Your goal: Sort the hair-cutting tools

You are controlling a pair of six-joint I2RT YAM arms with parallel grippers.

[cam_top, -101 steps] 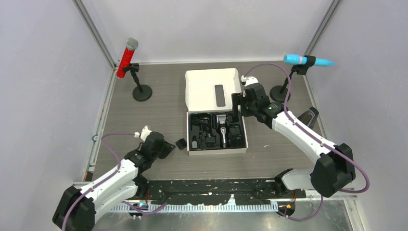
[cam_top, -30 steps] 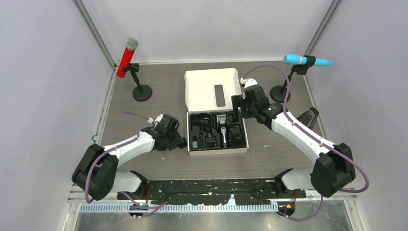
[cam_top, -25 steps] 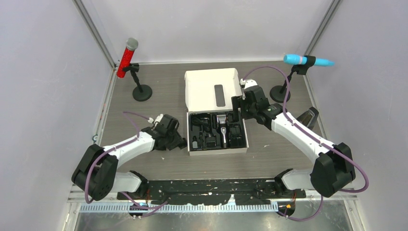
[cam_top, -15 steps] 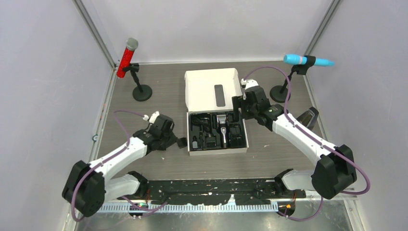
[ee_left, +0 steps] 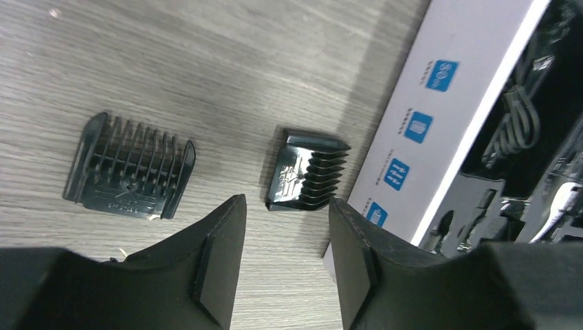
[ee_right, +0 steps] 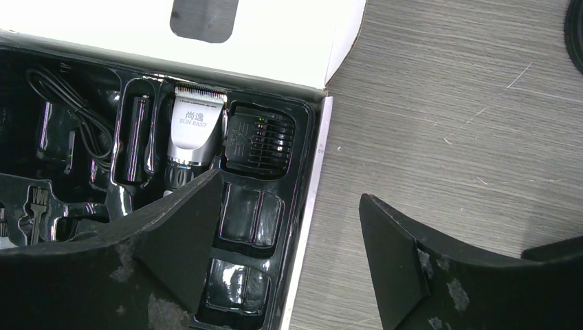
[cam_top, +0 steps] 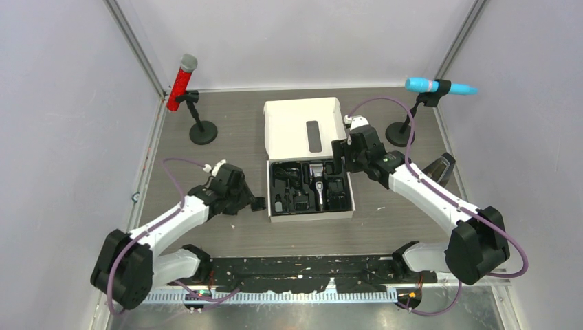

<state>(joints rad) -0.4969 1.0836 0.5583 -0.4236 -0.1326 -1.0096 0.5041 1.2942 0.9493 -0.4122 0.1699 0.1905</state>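
The black-and-silver clipper [cam_top: 318, 183] lies in the black tray of the white box [cam_top: 297, 124]; it also shows in the right wrist view [ee_right: 195, 135], next to a black comb attachment [ee_right: 260, 141] seated in the tray. My right gripper [cam_top: 339, 152] hovers open and empty over the box's right edge [ee_right: 317, 158]. Two more black combs lie on the table left of the box: a small one [ee_left: 307, 172] close to the box side and a wider one [ee_left: 130, 168]. My left gripper [ee_left: 285, 206] is open and empty just short of the small comb [cam_top: 259, 203].
A red microphone [cam_top: 182, 81] on a stand is at the back left. A blue microphone [cam_top: 440, 86] on a stand is at the back right. A dark object [cam_top: 440, 167] lies by the right wall. The box lid stands open behind the tray.
My left gripper has moved only a little beside the box's left side. The right gripper has barely shifted.
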